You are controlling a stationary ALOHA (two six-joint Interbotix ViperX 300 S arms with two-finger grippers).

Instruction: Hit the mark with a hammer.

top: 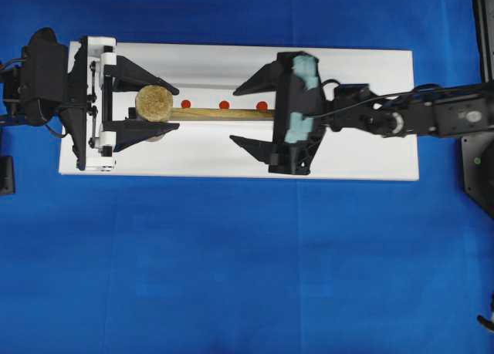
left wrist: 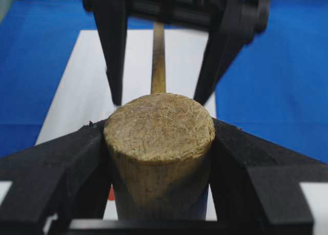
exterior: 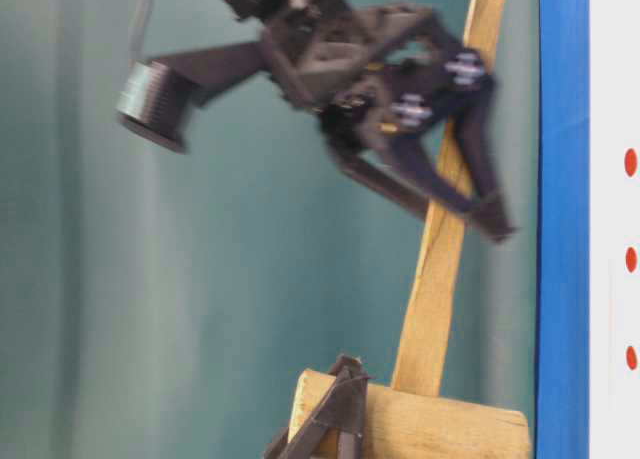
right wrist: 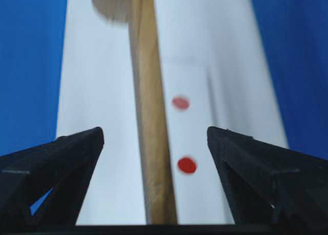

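While the left gripper (top: 157,105) clamps the hammer (top: 154,103) by its thick head, fingers (left wrist: 61,163) pressed on both sides, the flat handle runs right over the white board (top: 370,69), past three red marks (top: 224,105). Handle end sits between the right gripper's (top: 248,115) wide-spread fingers, not touched by either one. Board lies on the blue table (top: 231,277). Hammer is held above the board.
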